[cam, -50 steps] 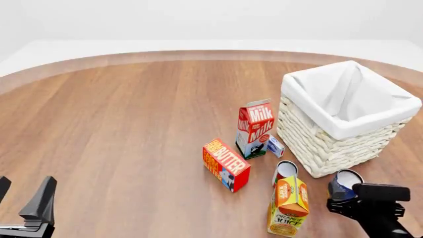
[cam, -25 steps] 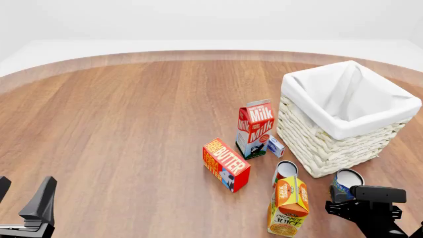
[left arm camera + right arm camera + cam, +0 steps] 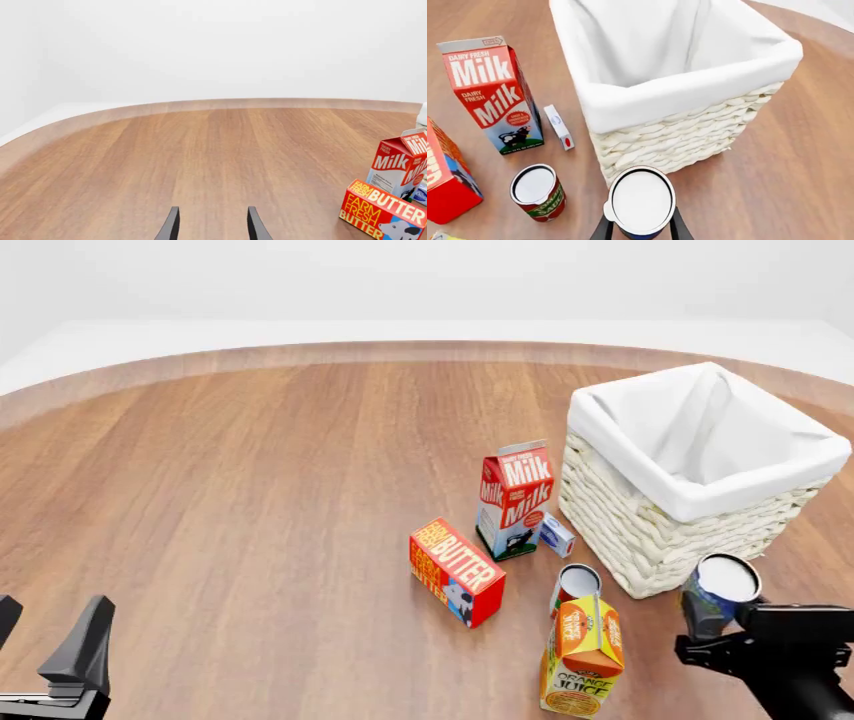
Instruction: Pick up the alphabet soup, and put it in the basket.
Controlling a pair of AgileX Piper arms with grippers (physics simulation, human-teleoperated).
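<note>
The alphabet soup (image 3: 722, 590) is a small can with a blue label and pale flat top, held above the table just in front of the basket's near right corner. My right gripper (image 3: 714, 628) is shut on it; in the right wrist view the alphabet soup (image 3: 642, 201) fills the space between the two fingers (image 3: 602, 231), with the basket (image 3: 694, 95) just beyond. The basket (image 3: 694, 498), white wicker with a white cloth liner, stands at the right. My left gripper (image 3: 47, 638) sits open at the near left, far from everything, and the left gripper (image 3: 212, 226) holds nothing.
A milk carton (image 3: 514, 498), a small white box (image 3: 557, 535) and a red butter box (image 3: 457, 572) stand left of the basket. A red-labelled can (image 3: 577, 585) and an orange juice carton (image 3: 582, 655) stand just left of my right gripper.
The right gripper has lifted the alphabet soup and carried it a little to the right, closer to the basket's corner. The left arm has stayed still.
</note>
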